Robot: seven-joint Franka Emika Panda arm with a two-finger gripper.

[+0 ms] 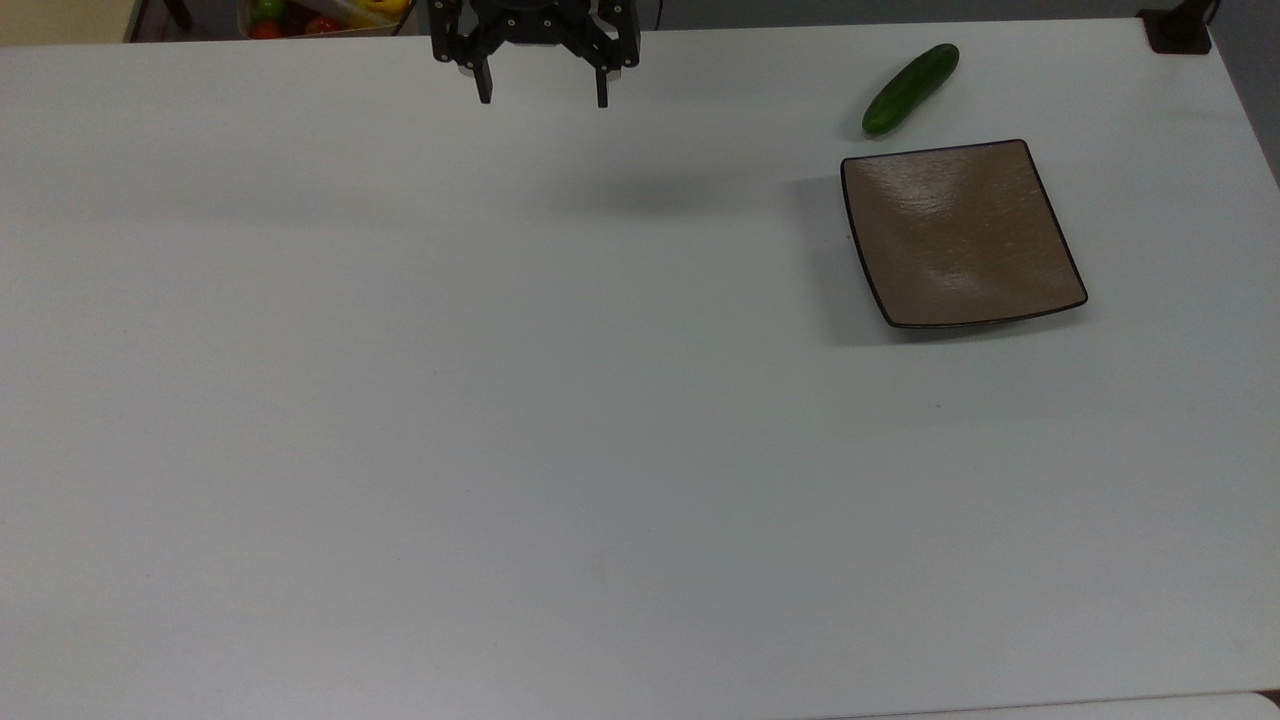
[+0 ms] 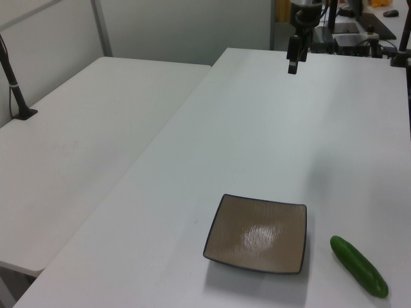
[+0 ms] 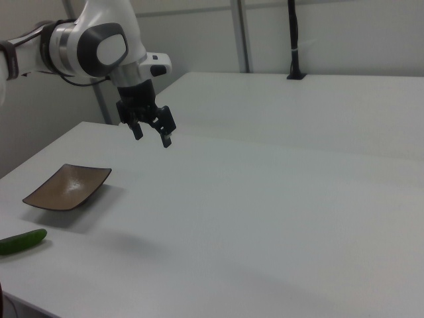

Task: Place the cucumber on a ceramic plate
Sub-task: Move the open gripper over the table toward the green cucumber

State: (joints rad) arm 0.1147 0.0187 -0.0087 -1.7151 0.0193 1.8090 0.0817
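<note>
A dark green cucumber [image 1: 911, 88] lies on the white worktop [image 1: 500, 400] just beside one edge of the empty brown ceramic plate [image 1: 960, 235]. The end effector [image 1: 541, 98] hangs well apart, fingers spread wide and holding nothing. A good grasp would likely close across the cucumber's middle, square to its length.

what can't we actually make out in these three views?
- End effector: its upper part is cut off by the top view's top edge.
- Cucumber: one end is cut off by the right view's left edge.
- Ceramic plate: its underside is hidden by the plate itself in every view.
</note>
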